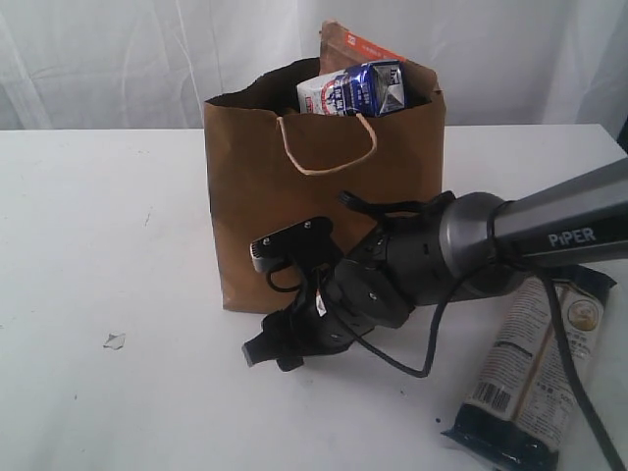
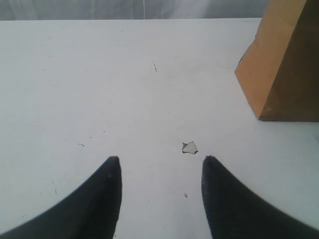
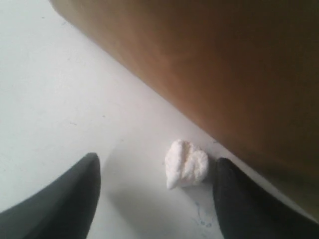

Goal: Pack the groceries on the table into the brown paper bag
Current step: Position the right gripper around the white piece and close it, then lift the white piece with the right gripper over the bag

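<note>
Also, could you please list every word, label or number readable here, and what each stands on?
"PiPER": on the grey casing of the right arm.
Small blue-white carton in the tall brown paper bag: print too blurred to read.
Orange label on the brown kraft pouch: unreadable.
Long dark noodle packet: barcode and print too small to read.

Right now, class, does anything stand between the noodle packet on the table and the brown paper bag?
Yes: the right arm crosses over the noodle packet, between it and the brown paper bag. A carton and pouch already crowd the bag's mouth.
</note>
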